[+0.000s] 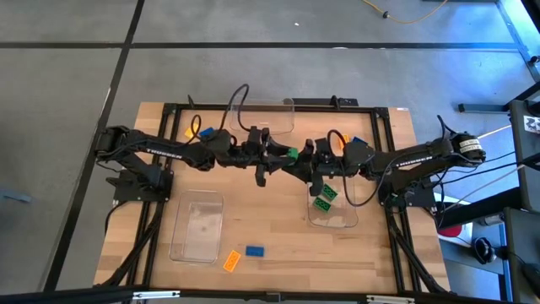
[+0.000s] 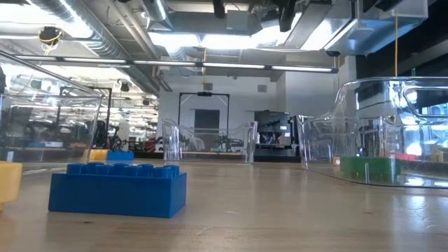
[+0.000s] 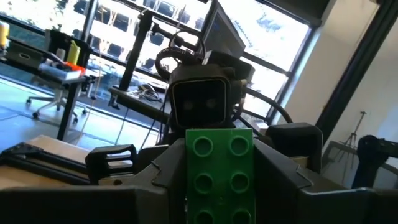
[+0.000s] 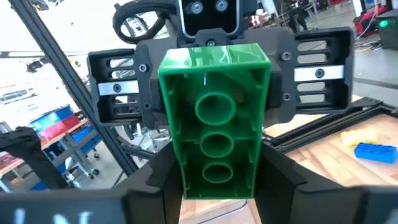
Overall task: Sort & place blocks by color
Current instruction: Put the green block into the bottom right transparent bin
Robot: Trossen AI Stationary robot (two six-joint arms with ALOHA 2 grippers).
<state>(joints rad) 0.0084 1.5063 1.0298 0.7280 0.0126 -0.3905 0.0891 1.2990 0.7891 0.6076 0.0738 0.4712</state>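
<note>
Three green blocks (image 1: 324,198), three blue, three orange

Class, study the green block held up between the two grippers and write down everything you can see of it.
The green block is a glossy plastic brick, longer than wide, with two rows of round studs on top and three hollow tubes underneath. It hangs in the air over the middle of the table, touching no tray. The left gripper and the right gripper face each other, and each clasps the block's long sides between its dark fingers.
</note>
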